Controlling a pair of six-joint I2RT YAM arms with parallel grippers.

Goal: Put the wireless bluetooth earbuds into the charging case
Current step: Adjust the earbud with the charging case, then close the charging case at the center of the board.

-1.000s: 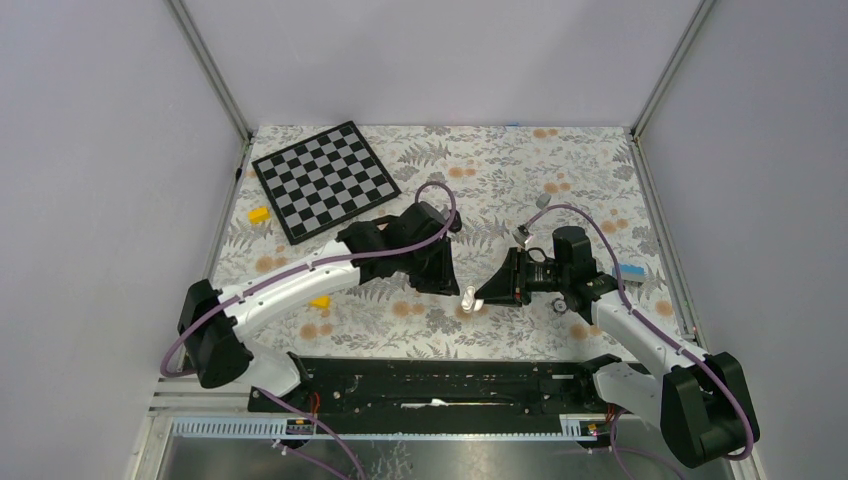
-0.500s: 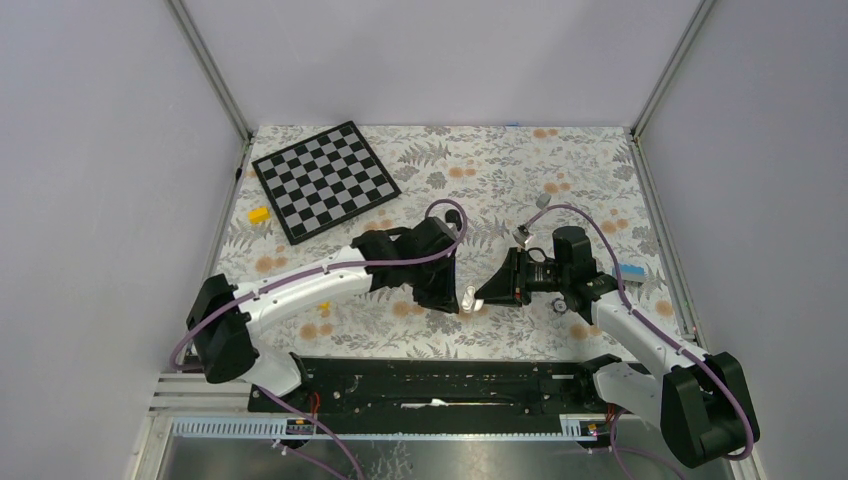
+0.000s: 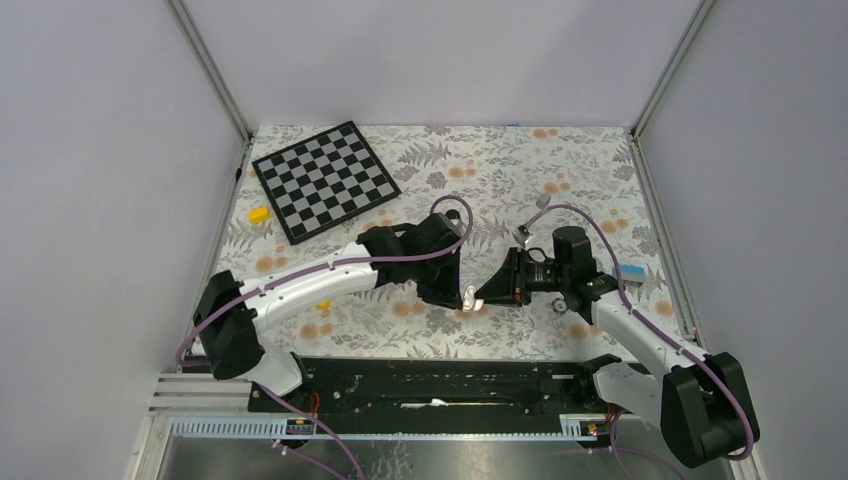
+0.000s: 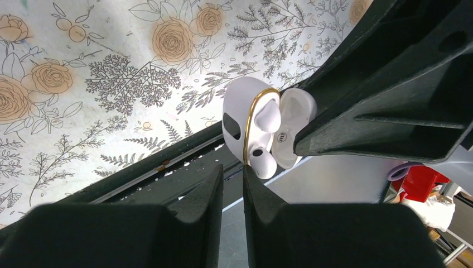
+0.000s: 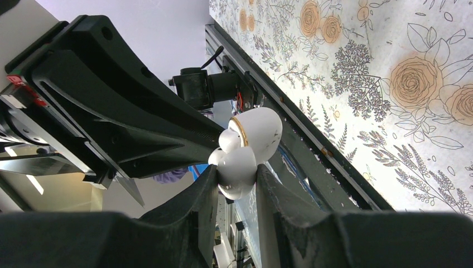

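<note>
- The right gripper (image 5: pixel 237 169) is clenched on the small white rounded plastic charging case (image 4: pixel 237 106), with one black finger pressed against each side of one shell half.
- The case is hinged open. Its other half stands free of the fingers, and a thin gold rim (image 4: pixel 252 120) runs round the opening.
- Two white rounded lumps (image 4: pixel 269 114) sit inside along that rim, one of them with a small dark dot. They are earbuds.
- The case hangs clear of the flower-printed table cover (image 3: pixel 500 170), near the middle of the scene, over the near part of the table just beyond the long black rail (image 3: pixel 440 385).
- The left gripper (image 4: pixel 233 174) has its jaws drawn almost together, leaving only a narrow slit, and nothing shows between them.
- In the top view its tips are just left of the case. In the left wrist view one tip lies right beside the case's lower edge, and contact cannot be told.
- The two arms meet nose to nose at the case, the left arm reaching in from the left and the right arm from the right.
- A black-and-grey chequered board (image 3: pixel 325 180) lies flat at the far left of the table.
- A small yellow block (image 3: pixel 259 214) lies just beside the board's left corner. A second yellow piece (image 3: pixel 321 302) lies nearer, by the left arm.
- A small blue object (image 3: pixel 630 270) sits near the right edge, close to the right arm.
</note>
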